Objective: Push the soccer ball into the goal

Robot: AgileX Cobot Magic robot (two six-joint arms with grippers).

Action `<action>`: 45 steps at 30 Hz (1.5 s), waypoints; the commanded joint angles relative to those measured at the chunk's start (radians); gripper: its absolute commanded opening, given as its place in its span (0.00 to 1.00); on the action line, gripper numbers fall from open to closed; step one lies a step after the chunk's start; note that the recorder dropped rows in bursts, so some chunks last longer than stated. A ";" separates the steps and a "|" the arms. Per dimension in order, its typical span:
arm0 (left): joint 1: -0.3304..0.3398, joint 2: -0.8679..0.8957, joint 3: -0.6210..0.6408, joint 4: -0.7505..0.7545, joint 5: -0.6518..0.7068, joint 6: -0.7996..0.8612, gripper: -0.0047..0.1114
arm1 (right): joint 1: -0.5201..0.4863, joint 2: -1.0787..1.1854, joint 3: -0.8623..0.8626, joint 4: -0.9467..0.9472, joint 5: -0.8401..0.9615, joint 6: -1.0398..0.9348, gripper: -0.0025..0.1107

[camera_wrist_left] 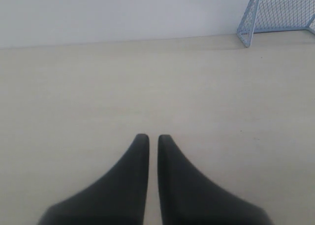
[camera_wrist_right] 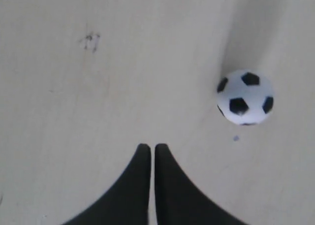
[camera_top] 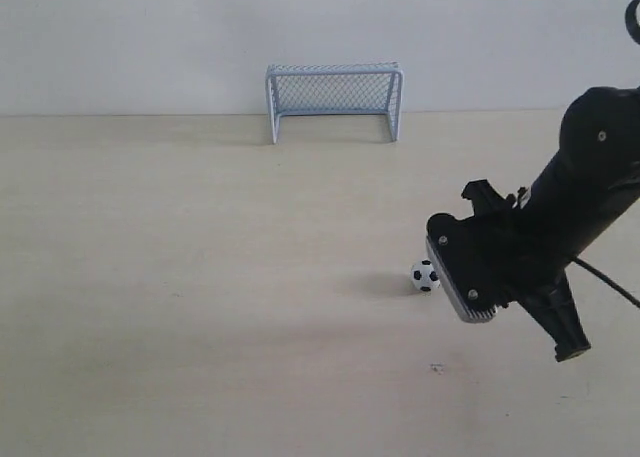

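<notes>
Nothing scored yet: the ball (camera_top: 425,275) sits toward the right edge of the table (camera_top: 200,307), well apart from the goal (camera_top: 333,97) at the far edge, the right pincer (camera_wrist_right: 149,147) closed together near it.

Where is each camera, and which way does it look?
Exterior view: off the arms, facing the pale blue mesh goal across the tan table; black right arm shows.
Left wrist view: behind the shut black left claw, facing the goal.
Right wrist view: behind the right claw, facing down at the tiny black-and-white soccer ball.
Shared: exterior and right wrist both show the ball.
</notes>
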 commanded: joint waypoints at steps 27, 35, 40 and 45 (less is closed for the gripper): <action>-0.008 0.004 -0.004 -0.007 -0.013 -0.012 0.09 | 0.041 0.161 -0.181 0.021 0.155 0.015 0.02; -0.008 0.004 -0.004 -0.007 -0.013 -0.012 0.09 | 0.041 0.186 -0.233 0.021 0.188 0.024 0.02; -0.008 0.004 -0.004 -0.007 -0.015 -0.012 0.09 | 0.041 0.194 -0.244 0.021 0.202 0.030 0.02; -0.008 0.004 -0.004 -0.007 -0.015 -0.012 0.09 | 0.041 0.194 -0.244 0.004 0.202 0.037 0.02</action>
